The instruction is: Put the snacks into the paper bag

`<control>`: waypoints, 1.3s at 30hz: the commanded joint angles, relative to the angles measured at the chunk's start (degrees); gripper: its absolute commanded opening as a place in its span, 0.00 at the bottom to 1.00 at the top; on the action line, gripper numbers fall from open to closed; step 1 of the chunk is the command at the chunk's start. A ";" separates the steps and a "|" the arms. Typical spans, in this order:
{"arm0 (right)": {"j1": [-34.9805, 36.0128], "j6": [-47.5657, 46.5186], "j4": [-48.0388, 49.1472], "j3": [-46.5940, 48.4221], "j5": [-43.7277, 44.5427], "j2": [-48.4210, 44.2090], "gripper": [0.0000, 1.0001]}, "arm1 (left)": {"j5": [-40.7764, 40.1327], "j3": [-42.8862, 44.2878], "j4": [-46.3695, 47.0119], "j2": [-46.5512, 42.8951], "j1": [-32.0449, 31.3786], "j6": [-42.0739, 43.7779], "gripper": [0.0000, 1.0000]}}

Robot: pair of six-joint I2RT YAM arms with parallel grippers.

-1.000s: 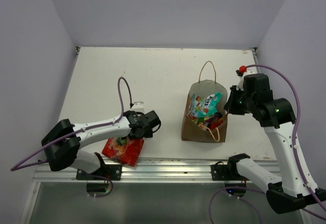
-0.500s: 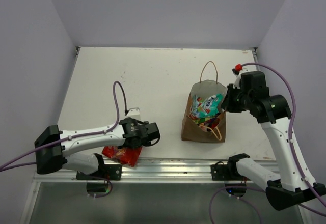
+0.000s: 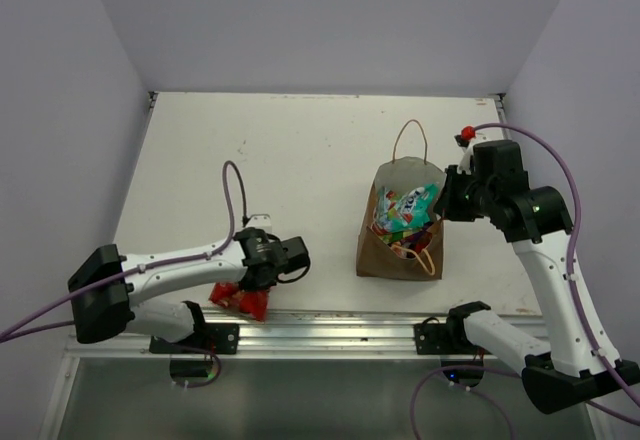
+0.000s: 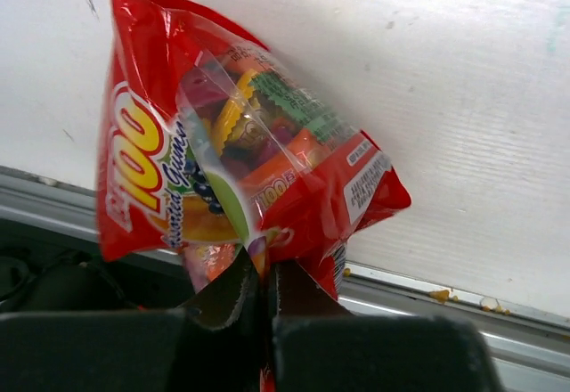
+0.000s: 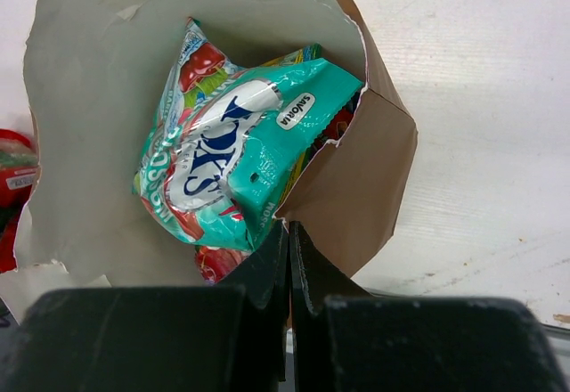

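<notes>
My left hand (image 4: 261, 272) pinches the red packet (image 4: 223, 169) at the worktop's (image 4: 445, 98) near edge; my right hand (image 5: 289, 232) grips the bag (image 5: 356, 187) rim.

One paper bag (image 5: 361, 178), one teal packet (image 5: 240, 156), one red packet (image 4: 223, 169) outside it.

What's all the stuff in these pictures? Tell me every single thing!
table: one, white, under everything.
rail: one, silver, along the table's near edge.
paper bag: one, brown, right of middle, mouth open.
teal packet: one, on top inside the paper bag; more colourful packets beneath, count unclear.
red candy bag: one, at the table's near edge.
left tool: black, shut on the red candy bag.
right tool: black, shut on the paper bag's rim.
</notes>
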 commanded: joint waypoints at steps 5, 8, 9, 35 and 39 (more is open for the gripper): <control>0.29 -1.17 3.22 1.16 -2.40 -0.96 0.00 | -17.47 40.75 2.24 10.25 -1.99 18.36 0.00; 0.20 -1.00 3.04 1.25 -1.70 -1.31 0.00 | -18.99 58.95 10.65 17.01 -4.19 31.55 0.00; 0.20 -0.82 2.87 1.42 -1.52 -1.40 0.00 | -18.64 66.13 12.52 18.16 -4.46 36.88 0.00; 0.20 0.41 1.29 0.81 1.82 -3.16 0.00 | 9.07 65.55 24.59 28.10 -6.65 48.53 0.18; 0.20 0.41 1.29 1.07 1.82 -2.98 0.00 | -4.20 73.22 22.91 26.88 -12.27 52.40 0.89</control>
